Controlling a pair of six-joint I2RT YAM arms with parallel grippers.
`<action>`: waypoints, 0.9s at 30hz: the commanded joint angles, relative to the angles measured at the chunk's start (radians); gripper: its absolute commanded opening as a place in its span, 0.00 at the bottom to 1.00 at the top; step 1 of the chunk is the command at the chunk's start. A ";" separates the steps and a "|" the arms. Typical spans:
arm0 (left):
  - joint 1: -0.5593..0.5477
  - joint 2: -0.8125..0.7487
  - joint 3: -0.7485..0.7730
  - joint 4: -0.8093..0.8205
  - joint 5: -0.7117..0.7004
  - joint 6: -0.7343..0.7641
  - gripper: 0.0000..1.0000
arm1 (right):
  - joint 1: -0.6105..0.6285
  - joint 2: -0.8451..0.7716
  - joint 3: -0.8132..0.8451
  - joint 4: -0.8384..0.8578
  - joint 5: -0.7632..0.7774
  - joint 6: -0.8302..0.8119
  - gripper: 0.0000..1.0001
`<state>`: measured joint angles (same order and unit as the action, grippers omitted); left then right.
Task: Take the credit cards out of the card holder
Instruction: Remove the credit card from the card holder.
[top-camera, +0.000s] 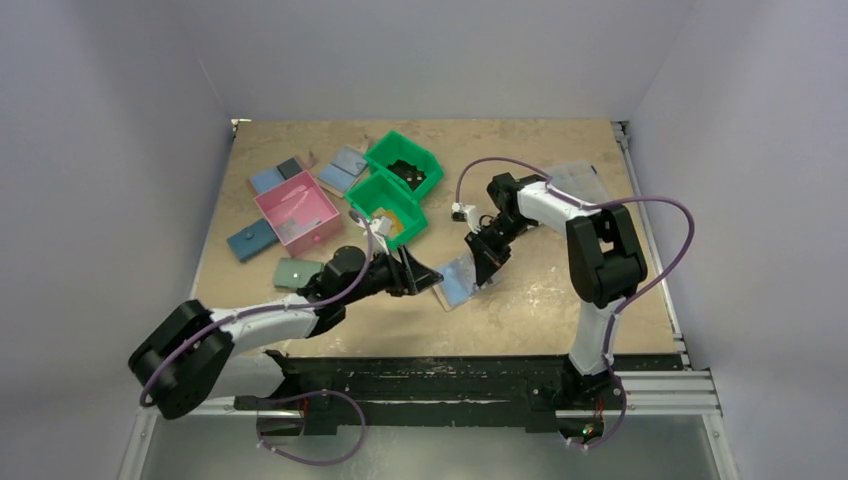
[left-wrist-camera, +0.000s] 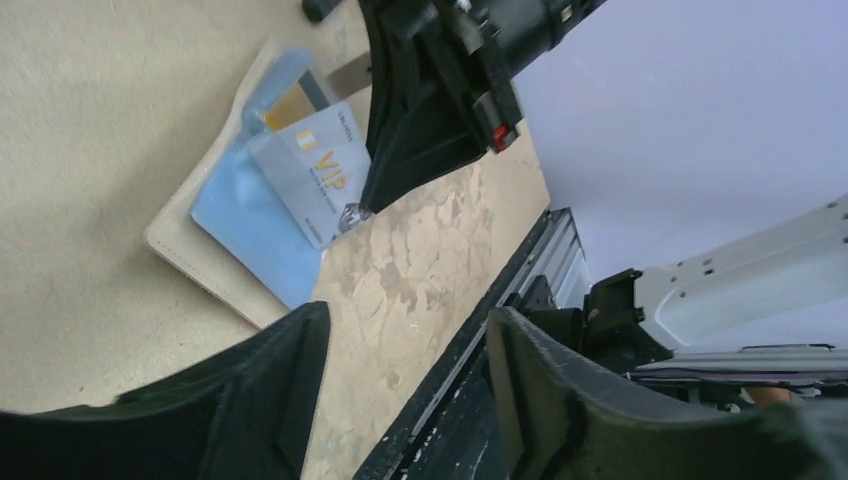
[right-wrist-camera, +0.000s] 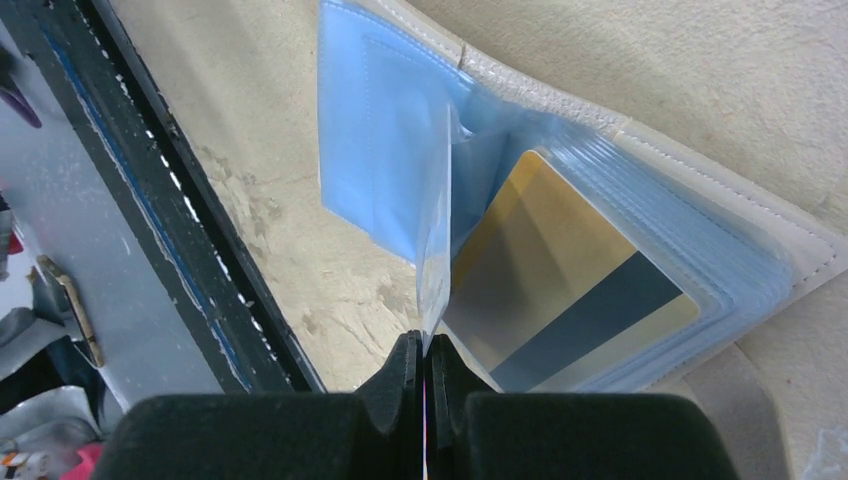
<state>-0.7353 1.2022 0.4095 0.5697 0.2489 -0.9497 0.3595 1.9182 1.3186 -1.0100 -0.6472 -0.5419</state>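
**Right jaws pinched a card at the open holder; left jaws stood spread beside it**

The card holder (top-camera: 458, 283) lay opened flat on the table (top-camera: 560, 310), just below the centre of the top view, between the two arms. Its beige rim (left-wrist-camera: 180, 245) framed a light-blue inner panel.

The right gripper (top-camera: 487, 268) came down at the holder's right side. In its own wrist view its fingers (right-wrist-camera: 400, 385) were pressed together on a thin sheet seen edge-on. The left wrist view showed those tips (left-wrist-camera: 358, 210) meeting the corner of a pale VIP card (left-wrist-camera: 305, 170), tilted up over the blue panel. A gold card (right-wrist-camera: 560, 270) with a dark stripe sat in the clear sleeves beneath.

The left gripper (top-camera: 428, 277) sat just left of the holder, its jaws spread and holding nothing.

In the upper left of the top view stood a pink bin (top-camera: 320, 232), with a sage-green wallet (top-camera: 297, 272) below it.
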 joint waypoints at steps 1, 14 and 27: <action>-0.041 0.158 0.029 0.209 -0.054 -0.037 0.56 | -0.001 0.024 0.052 -0.048 -0.074 -0.033 0.00; -0.047 0.635 0.239 0.312 -0.013 -0.118 0.09 | -0.023 0.058 0.061 -0.031 -0.095 -0.013 0.00; -0.004 0.692 0.129 0.256 -0.059 -0.141 0.00 | -0.117 0.040 0.099 -0.097 -0.057 -0.053 0.00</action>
<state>-0.7666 1.8980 0.5846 0.8764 0.2153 -1.1122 0.2504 1.9778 1.3773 -1.0710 -0.7025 -0.5537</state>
